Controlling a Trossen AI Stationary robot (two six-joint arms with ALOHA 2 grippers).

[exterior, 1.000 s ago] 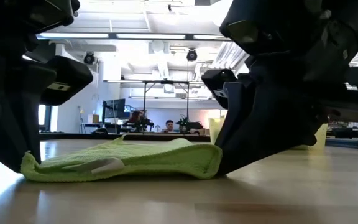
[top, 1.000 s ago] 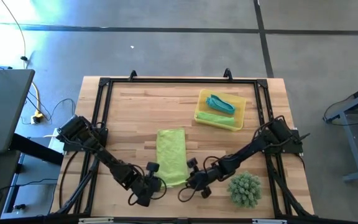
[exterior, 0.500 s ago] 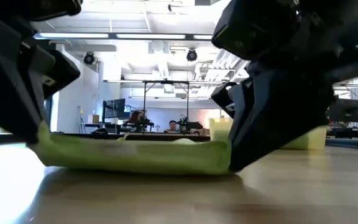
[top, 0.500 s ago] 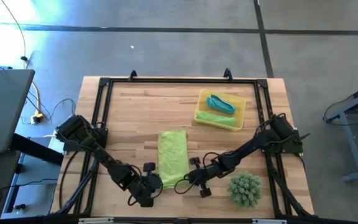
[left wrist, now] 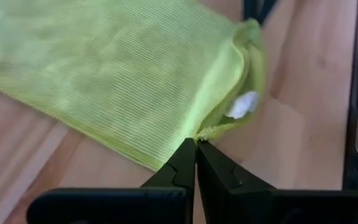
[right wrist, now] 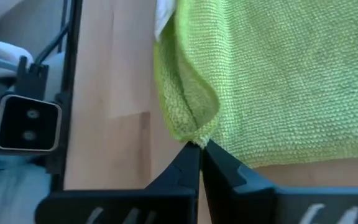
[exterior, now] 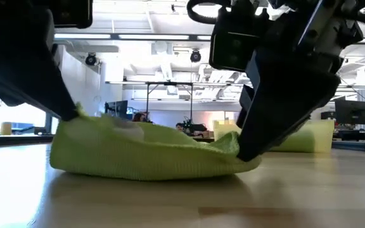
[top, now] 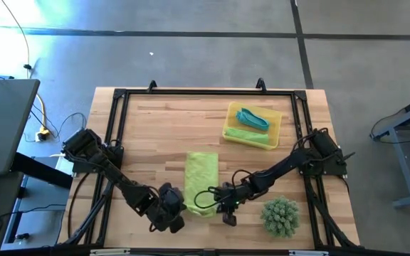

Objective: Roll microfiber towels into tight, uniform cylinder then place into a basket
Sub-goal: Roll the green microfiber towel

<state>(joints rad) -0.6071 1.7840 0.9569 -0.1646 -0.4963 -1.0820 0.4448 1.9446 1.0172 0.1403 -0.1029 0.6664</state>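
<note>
Both grippers pinch the near edge of the lime towel on the desk: left gripper clamped on one corner, right gripper clamped on the other. That edge is raised and curled over the rest of the towel. Tray sits far right, holding a teal roll and a lime roll. Plant near the right front corner.
</note>
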